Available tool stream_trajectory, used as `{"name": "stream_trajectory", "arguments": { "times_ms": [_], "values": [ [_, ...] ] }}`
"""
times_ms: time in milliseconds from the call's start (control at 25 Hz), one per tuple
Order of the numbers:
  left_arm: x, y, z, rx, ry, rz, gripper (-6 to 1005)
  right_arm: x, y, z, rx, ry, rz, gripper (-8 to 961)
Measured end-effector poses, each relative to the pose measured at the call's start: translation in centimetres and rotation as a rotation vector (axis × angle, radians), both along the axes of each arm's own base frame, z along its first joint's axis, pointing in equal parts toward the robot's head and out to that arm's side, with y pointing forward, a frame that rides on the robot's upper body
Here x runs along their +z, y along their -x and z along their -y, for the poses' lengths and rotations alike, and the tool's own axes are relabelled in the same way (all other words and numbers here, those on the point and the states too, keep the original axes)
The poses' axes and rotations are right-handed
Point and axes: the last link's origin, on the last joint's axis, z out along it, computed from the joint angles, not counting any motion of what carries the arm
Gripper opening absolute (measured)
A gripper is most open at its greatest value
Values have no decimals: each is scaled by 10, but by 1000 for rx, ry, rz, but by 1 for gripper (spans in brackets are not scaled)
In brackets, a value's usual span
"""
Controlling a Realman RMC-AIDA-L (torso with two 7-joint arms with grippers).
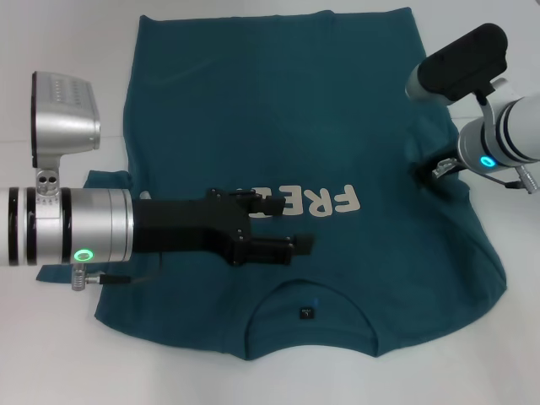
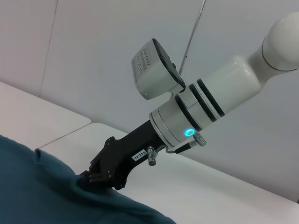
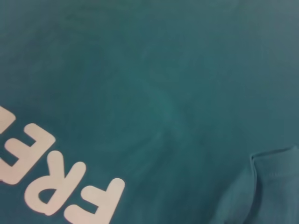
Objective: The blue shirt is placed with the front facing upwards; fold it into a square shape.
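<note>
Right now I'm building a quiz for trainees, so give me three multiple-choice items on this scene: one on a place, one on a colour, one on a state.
1. Where is the left gripper?
A. over the far hem
B. over the chest lettering
C. off the table

2. What colour is the lettering?
A. yellow
B. red
C. white

3. How does the blue shirt lie?
A. spread open, front up
B. folded into a square
C. rolled into a tube

Answers:
1 B: in the head view its open fingers cover part of the word.
2 C: the letters are white on the teal cloth.
3 A: hem, collar and print all show, with a sleeve being folded in.

The right gripper is at the shirt's right edge.
</note>
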Motion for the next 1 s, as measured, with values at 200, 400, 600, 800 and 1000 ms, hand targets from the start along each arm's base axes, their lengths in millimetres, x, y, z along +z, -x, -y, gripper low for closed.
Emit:
{"name": "stream_trajectory", "arguments": {
  "times_ms": [200, 400, 600, 800, 1000],
  "values": [
    [0, 0, 0, 1, 1, 0, 836, -4, 2, 1, 4, 10, 1, 39],
    [0, 0, 0, 0, 0, 0, 836, -9, 6, 2, 14, 25, -1, 39],
    [0, -1, 0, -4, 0, 0, 836, -14, 8, 3, 20, 41, -4, 39],
    [0, -1, -1, -7, -1, 0, 836, -14, 9, 2, 24, 37, -7, 39],
    [0, -1, -1, -9, -3, -1, 836, -14, 10, 1, 29, 29, -8, 119]
  ]
}}
